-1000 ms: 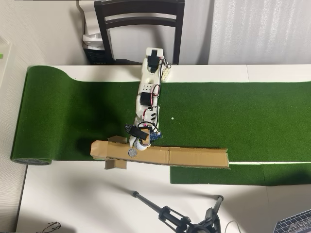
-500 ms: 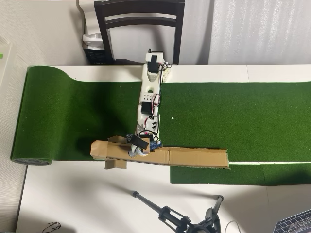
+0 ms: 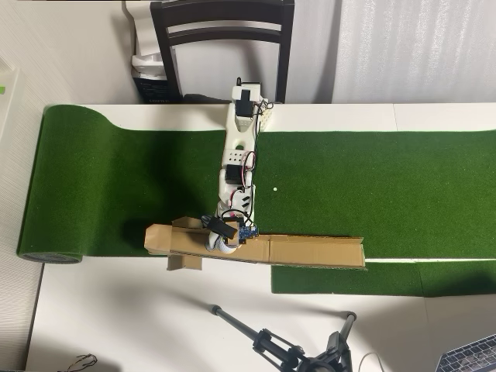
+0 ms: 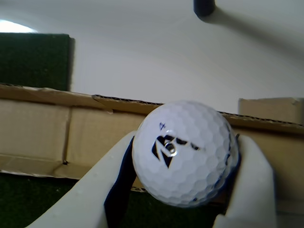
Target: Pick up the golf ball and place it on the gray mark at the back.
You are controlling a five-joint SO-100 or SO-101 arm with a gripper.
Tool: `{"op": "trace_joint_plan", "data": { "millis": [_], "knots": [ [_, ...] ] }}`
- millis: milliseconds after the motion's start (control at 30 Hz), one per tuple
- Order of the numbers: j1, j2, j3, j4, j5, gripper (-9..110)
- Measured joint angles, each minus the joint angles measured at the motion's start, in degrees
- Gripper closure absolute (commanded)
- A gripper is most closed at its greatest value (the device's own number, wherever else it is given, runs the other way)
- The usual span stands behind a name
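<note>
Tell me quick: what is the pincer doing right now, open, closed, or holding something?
Pincer: closed on the golf ball, one finger on each side of it, above the cardboard strip.

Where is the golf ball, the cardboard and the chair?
golf ball (image 4: 185, 154), wrist view, middle of its dimpled front.
cardboard (image 3: 310, 252), overhead view, bare stretch right of the arm.
chair (image 3: 221, 12), overhead view, dark top rail.

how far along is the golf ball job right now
Picked up: the wrist view shows the golf ball clamped between the gripper fingers. In hand: the overhead view has the gripper over the cardboard strip. Left: releasing it on the gray mark, which the arm hides.
</note>
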Motion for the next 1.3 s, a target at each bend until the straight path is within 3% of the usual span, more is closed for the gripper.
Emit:
{"op": "trace_joint_plan", "data": {
  "millis": [800, 1300],
  "knots": [
    [0.0, -5.36, 0.0, 0.0, 0.0, 79],
    [0.0, -5.36, -0.7, 0.0, -0.53, 52]
  ]
}}
